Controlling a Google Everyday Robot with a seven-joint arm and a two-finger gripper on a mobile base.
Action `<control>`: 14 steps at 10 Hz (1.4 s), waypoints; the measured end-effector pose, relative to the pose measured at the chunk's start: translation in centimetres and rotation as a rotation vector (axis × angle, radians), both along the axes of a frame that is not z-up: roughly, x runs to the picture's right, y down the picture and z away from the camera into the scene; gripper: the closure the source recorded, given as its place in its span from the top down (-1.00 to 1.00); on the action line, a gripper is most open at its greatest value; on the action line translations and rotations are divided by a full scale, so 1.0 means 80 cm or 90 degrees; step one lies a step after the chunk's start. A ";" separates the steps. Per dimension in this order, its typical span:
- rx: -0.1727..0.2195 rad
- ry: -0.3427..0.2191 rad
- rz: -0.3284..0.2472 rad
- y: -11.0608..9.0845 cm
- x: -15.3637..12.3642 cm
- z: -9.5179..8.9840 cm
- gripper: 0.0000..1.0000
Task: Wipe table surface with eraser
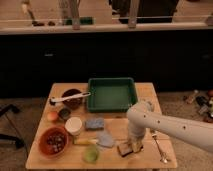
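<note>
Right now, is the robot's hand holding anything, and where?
The gripper is down at the eraser on the table surface; whether it grips it cannot be told.

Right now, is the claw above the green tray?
No. The claw is down at the eraser near the front edge of the table surface, well in front of the green tray.

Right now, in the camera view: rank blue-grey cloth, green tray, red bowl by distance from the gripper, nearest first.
The gripper is low at the table's front right.
1. Blue-grey cloth, just left of it.
2. Green tray, behind, at the table's back.
3. Red bowl, at the front-left corner.
</note>
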State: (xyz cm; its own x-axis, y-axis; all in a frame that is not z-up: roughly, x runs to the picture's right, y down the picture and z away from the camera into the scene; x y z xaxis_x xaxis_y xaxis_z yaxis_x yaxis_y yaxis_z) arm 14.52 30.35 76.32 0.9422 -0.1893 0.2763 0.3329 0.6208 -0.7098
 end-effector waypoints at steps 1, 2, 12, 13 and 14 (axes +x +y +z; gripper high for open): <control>-0.010 -0.003 -0.012 0.013 0.002 -0.005 -0.92; -0.020 -0.001 -0.025 0.026 0.007 -0.008 -0.92; 0.028 0.095 0.001 -0.009 0.077 0.005 -0.92; 0.054 0.112 0.013 -0.035 0.082 0.016 -0.92; 0.067 0.117 0.017 -0.047 0.080 0.021 -0.92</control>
State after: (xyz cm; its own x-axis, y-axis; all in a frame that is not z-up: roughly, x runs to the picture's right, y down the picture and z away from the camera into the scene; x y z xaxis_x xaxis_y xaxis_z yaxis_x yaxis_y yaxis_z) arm 20.95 26.56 77.97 0.9800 -0.1830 0.0785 0.1861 0.7019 -0.6876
